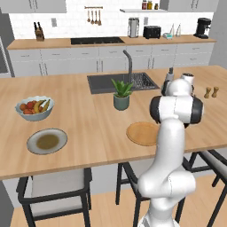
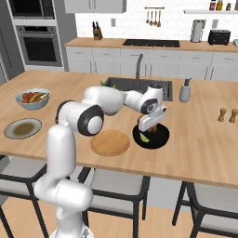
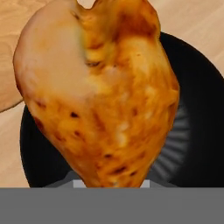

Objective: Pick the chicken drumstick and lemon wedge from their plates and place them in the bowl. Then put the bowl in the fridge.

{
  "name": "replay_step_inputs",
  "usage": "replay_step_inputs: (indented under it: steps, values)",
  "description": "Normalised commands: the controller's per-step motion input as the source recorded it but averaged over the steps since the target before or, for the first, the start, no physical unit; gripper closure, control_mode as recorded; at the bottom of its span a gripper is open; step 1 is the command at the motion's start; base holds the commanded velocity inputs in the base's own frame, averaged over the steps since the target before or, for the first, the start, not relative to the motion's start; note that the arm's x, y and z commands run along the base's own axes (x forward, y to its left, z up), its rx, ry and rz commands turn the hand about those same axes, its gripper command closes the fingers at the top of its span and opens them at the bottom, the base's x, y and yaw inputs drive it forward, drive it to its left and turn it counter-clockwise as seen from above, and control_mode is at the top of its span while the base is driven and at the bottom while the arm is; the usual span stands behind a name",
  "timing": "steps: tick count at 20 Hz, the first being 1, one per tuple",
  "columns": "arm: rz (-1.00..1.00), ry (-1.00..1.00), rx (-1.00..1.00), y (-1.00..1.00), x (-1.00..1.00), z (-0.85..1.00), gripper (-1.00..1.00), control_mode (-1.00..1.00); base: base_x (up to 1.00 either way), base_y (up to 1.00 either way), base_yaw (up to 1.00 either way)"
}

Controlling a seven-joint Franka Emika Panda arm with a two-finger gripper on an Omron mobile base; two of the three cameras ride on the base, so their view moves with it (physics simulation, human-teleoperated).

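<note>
Two plates (image 1: 47, 141); two bowls (image 2: 158, 136); one drumstick (image 3: 100, 96)

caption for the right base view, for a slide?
Gripper holds the chicken drumstick just above the black bowl, lemon wedge already inside, beside the bare wooden plate.

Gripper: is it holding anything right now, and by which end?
The gripper holds the drumstick above the black bowl. In the hand view the narrow end sits down at the fingers and the meaty end points away, so the hold looks to be at the narrow end.
</note>
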Motion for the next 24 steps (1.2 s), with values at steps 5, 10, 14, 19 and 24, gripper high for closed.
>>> replay_step_inputs:
  steps: [5, 10, 14, 19, 24]
  values:
    - [0.00, 0.15, 0.04, -0.21, 0.16, -0.24, 1.00, -1.00, 0.00, 0.00, 0.00]
    - [0.00, 0.03, 0.06, 0.00, 0.31, -0.14, 1.00, -1.00, 0.00, 0.00, 0.00]
    - [0.00, 0.00, 0.02, 0.00, 0.08, -0.23, 1.00, -1.00, 0.00, 0.00, 0.00]
    - [0.00, 0.00, 0.00, 0.01, 0.00, -0.36, 1.00, -1.00, 0.00, 0.00, 0.00]
    - [0.00, 0.00, 0.00, 0.09, 0.00, -0.44, 1.00, -1.00, 0.00, 0.00, 0.00]
